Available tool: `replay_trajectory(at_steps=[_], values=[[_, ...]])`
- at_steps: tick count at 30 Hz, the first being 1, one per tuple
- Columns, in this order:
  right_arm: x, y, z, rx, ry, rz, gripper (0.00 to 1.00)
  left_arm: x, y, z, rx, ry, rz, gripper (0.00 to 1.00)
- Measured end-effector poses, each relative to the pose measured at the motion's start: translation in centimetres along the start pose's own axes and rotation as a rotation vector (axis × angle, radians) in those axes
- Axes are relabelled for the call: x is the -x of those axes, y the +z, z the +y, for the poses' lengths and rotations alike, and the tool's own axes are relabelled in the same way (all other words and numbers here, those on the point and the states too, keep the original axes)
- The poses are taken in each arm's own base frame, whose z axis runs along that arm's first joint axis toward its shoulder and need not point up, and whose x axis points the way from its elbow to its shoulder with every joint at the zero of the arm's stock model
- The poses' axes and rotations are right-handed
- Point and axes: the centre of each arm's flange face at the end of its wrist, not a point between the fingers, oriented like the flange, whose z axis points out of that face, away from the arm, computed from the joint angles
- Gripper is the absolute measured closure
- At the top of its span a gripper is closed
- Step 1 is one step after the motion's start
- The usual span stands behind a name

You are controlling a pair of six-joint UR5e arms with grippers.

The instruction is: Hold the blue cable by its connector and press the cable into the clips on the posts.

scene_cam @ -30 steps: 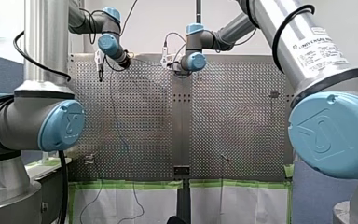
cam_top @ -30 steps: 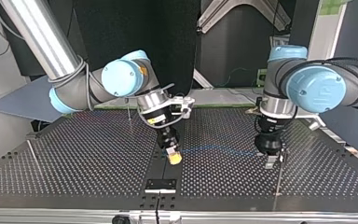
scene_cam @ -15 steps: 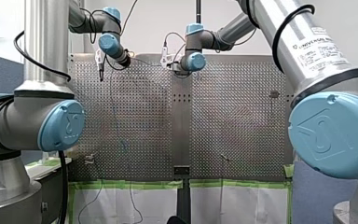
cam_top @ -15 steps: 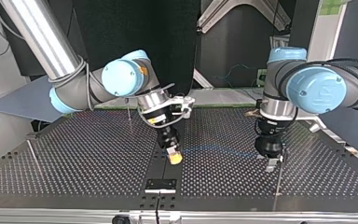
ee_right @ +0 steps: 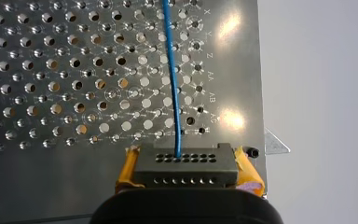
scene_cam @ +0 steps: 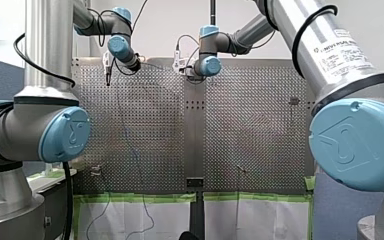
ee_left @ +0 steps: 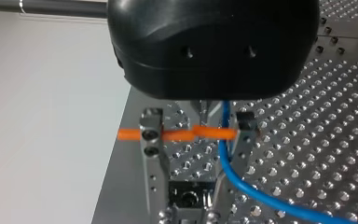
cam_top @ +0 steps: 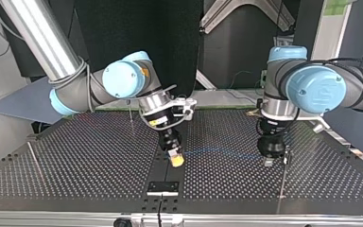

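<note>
One blue cable point(ee_right: 171, 79) runs straight ahead from its connector point(ee_right: 186, 164) — pinched by my right gripper point(ee_right: 187, 173) — to my left gripper point(ee_left: 196, 135), jaws apart around it.

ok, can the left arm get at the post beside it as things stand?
Probably yes. In the top view my left gripper hangs right beside the post, with nothing between them, and the blue cable runs between its open fingers. Height alignment I cannot judge.

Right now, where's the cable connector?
The connector is clamped between my right gripper's yellow pads, over the table's middle strip in the top view; the blue cable runs out ahead of it.
</note>
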Motion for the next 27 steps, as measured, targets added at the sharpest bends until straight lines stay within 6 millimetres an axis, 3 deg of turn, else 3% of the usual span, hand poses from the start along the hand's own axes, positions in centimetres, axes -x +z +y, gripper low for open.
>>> replay_trajectory(at_steps=[7,16,22,27], values=[[0.9,-0.3,0.8,0.012,0.0,-0.018,1.0,-0.2,-0.2,-0.4,-0.004,0.001,0.004,1.0],[3.7,-1.4,1.4,0.031,0.002,-0.072,1.0,-2.4,-0.7,-1.2,-0.023,0.008,0.017,1.0],[2.9,-1.1,1.0,0.02,0.002,-0.06,1.0,-4.5,-1.2,-2.2,-0.044,0.01,0.024,1.0],[2.9,-1.1,1.0,0.02,0.002,-0.06,1.0,-7.7,-1.3,-3.4,-0.053,0.034,0.053,1.0]])
